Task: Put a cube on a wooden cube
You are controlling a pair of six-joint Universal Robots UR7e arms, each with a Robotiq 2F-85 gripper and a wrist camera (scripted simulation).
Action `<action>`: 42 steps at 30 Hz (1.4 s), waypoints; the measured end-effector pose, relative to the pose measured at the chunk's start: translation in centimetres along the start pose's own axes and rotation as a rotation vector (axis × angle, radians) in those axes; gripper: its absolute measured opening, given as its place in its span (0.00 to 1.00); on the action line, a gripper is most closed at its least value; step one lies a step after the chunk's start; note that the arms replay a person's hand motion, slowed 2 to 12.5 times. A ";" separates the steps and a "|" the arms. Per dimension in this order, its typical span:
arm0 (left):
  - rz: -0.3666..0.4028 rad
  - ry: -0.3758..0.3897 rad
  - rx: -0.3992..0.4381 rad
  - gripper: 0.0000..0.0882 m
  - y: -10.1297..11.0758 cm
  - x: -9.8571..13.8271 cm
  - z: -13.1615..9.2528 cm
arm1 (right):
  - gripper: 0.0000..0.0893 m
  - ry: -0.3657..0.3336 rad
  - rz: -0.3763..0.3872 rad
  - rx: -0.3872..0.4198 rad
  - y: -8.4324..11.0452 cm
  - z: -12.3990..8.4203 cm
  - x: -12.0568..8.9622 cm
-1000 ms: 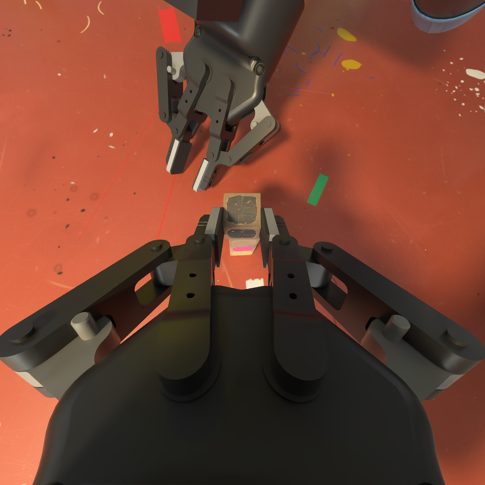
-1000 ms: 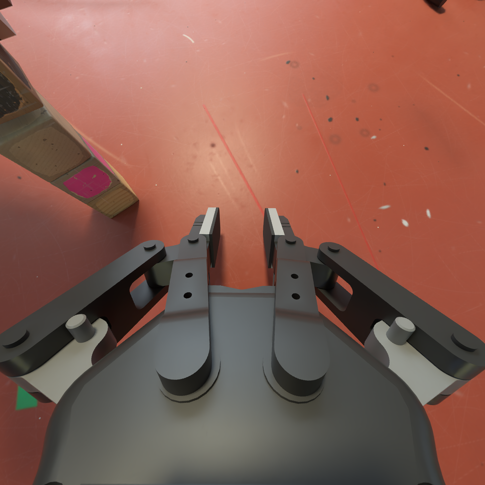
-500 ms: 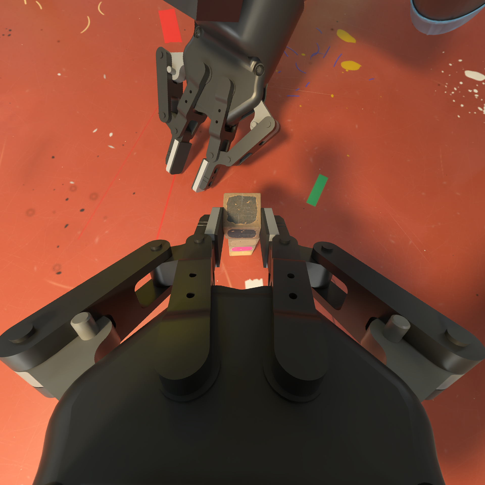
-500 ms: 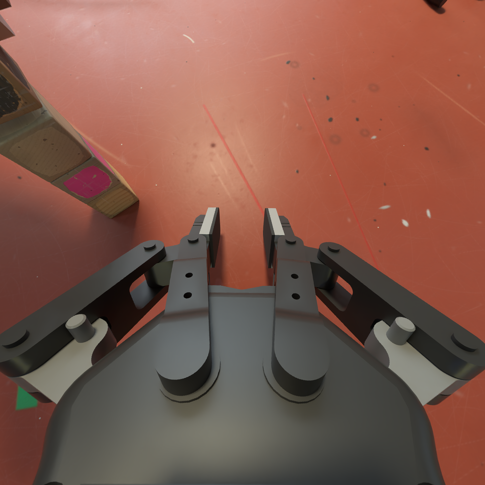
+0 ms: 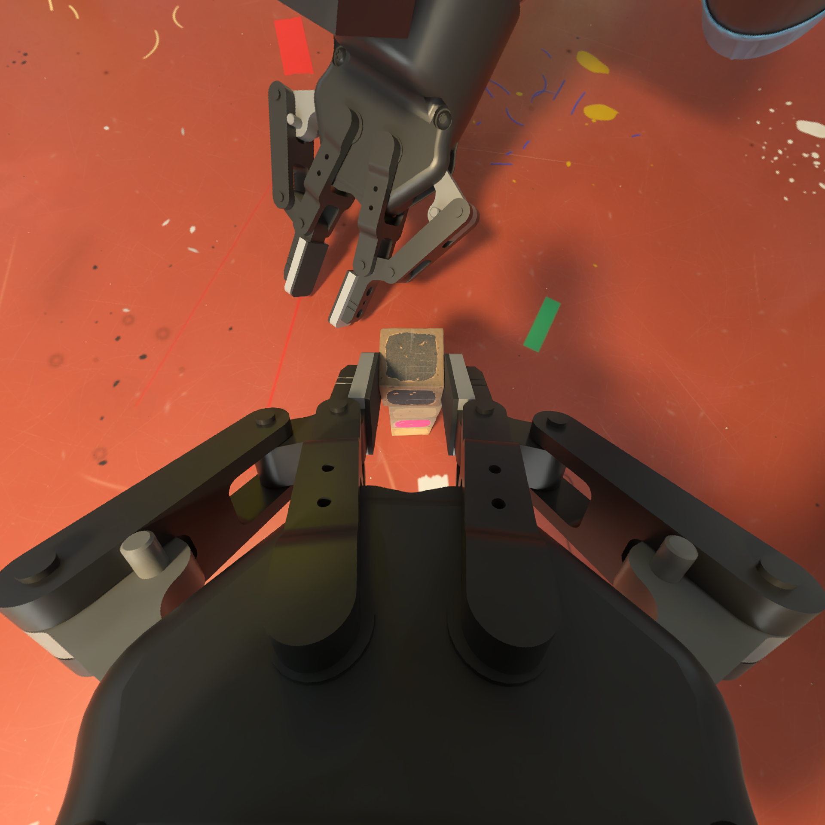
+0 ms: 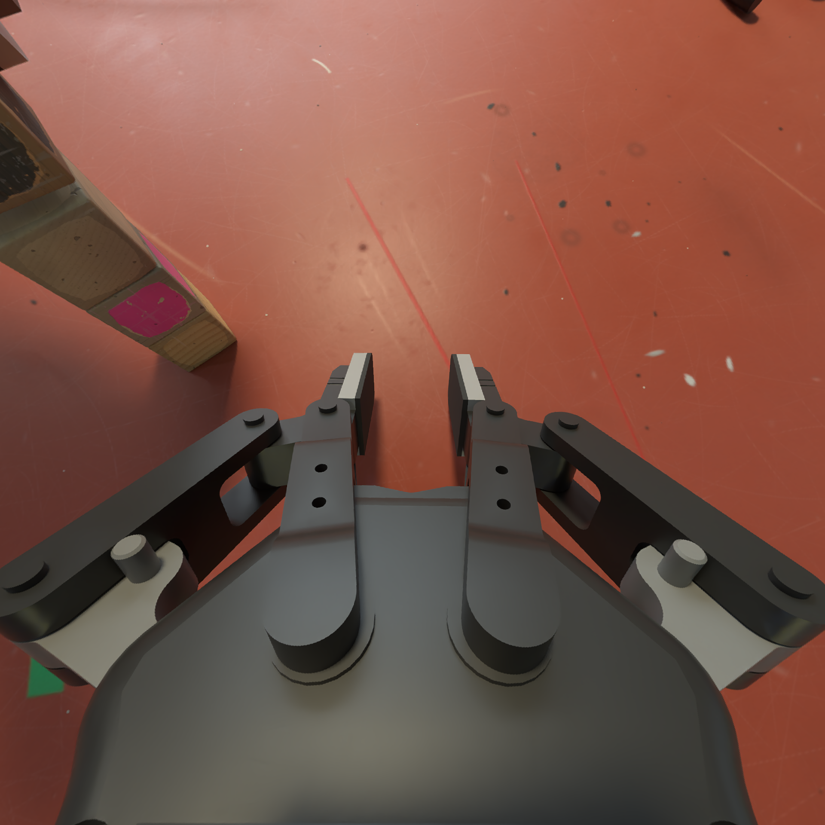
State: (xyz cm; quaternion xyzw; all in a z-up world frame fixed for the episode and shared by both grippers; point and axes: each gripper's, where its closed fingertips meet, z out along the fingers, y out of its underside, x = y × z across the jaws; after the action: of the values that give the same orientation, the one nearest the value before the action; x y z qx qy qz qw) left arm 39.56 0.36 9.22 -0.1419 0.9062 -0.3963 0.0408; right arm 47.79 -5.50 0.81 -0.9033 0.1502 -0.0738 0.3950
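Observation:
A stack of several wooden cubes (image 5: 410,428) stands on the red table (image 5: 669,357). Its top cube (image 5: 410,357) has a worn black patch, and a pink-patched cube lies lower down. My left gripper (image 5: 411,379) looks down on the stack, with its pads against both sides of the top cube. In the right wrist view the stack (image 6: 80,259) leans across the left edge, with a plain wooden cube at its base. My right gripper (image 6: 410,379) is partly open and empty, low over the table beside the stack. It also shows in the left wrist view (image 5: 323,297).
A green strip (image 5: 541,324) lies flat on the table right of the stack, and a red strip (image 5: 293,44) lies farther off. Paint flecks and thin red lines mark the surface. A blue-grey rim (image 5: 759,35) shows at the top right corner.

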 end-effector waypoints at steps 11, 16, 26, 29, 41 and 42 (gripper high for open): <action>-0.005 0.000 0.007 0.28 0.0 0.1 -0.1 | 0.35 0.000 0.000 0.000 0.0 0.0 0.0; -0.006 -0.002 0.009 0.28 0.0 0.1 0.0 | 0.35 0.000 0.000 0.000 0.0 0.0 0.0; -0.010 -0.006 0.017 0.28 0.0 0.2 0.0 | 0.35 0.000 0.000 0.000 0.0 0.0 0.0; -0.012 -0.008 0.018 0.28 0.1 0.2 0.0 | 0.35 0.000 0.000 0.000 0.0 0.0 0.0; -0.009 -0.029 0.013 0.28 0.1 0.1 0.0 | 0.35 0.000 0.000 0.000 0.0 0.0 0.0; -0.009 -0.031 0.014 0.28 0.1 0.1 0.0 | 0.35 0.000 0.000 0.000 0.0 0.0 0.0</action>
State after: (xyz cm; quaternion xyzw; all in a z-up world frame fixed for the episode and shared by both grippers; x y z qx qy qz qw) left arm 39.41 0.36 9.13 -0.1519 0.9020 -0.4004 0.0542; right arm 47.83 -5.47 0.79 -0.9033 0.1501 -0.0736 0.3950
